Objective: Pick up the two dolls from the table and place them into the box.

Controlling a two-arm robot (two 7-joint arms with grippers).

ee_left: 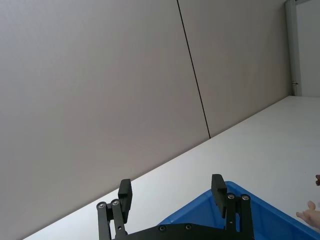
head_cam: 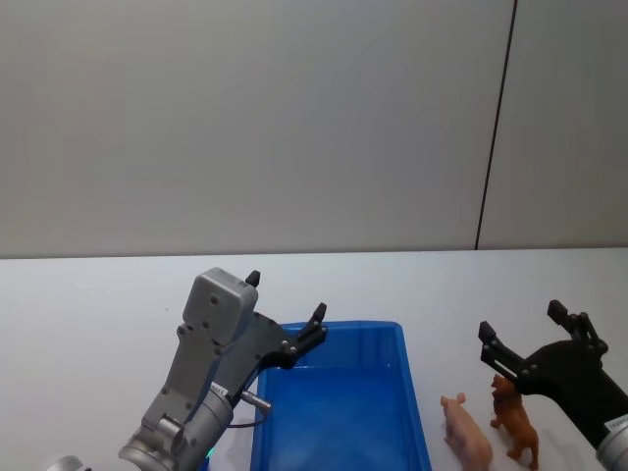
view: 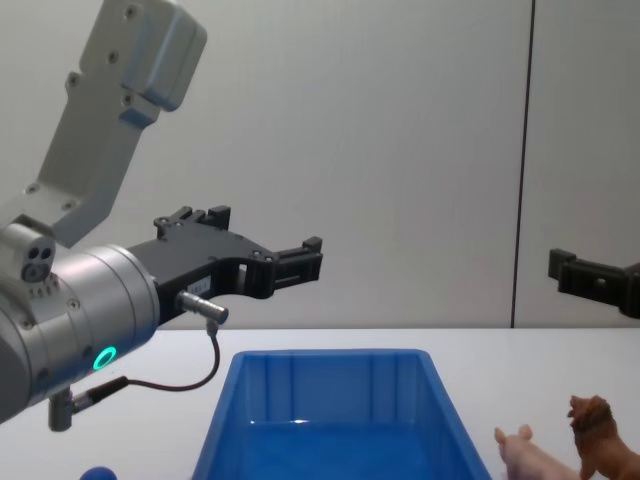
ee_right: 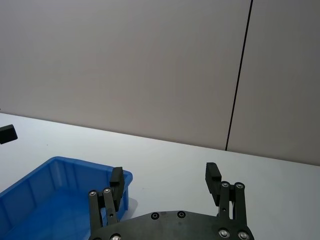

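Right gripper, spread wide and holding nothing, hangs at the lower right of the head view, above the lion. Lion stands upright on the table, low right of frame. Pig stands just beside it, to its left in frame, between lion and box. Whether lion and pig touch, cannot tell. Box sits bottom centre: bright blue, ribbed sloping walls, glossy sheen on its floor. Left gripper, likewise spread wide and holding nothing, hovers over the box's upper-left corner. Table plain white, matte, running the full width of frame. Behind it a flat grey wall with one dark vertical seam right of centre. Chest view: green ring light glowing on the left arm at lower left, small blue ball at the bottom-left edge.
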